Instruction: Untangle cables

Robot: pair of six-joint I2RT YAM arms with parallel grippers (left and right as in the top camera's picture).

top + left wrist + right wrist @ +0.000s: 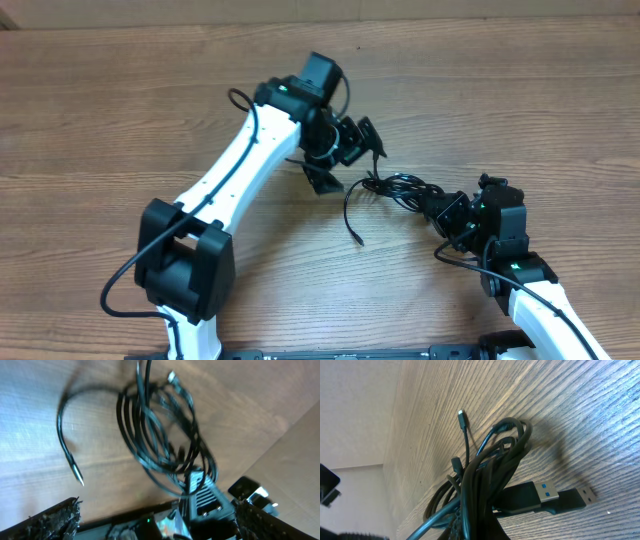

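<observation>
Overhead: the cables (400,188) form 1 tangled black bundle on the wooden table (120,100), right of centre, the left gripper (348,160) just left of them, spread wide and empty, the right gripper (450,212) clamped on their right end. Left wrist: 2 fingertips (50,520) stand far apart, bundle beyond. Right wrist: the bundle and a USB plug (525,497) lie close up on the wood.

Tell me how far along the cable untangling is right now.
Early stage. Done: one loose end already trails free of the cables. In hand: the right claw appears to grip one side of the bundle, while the left claw hovers open on the other side, holding nothing. Left: most loops are still piled together in one tangle.
</observation>
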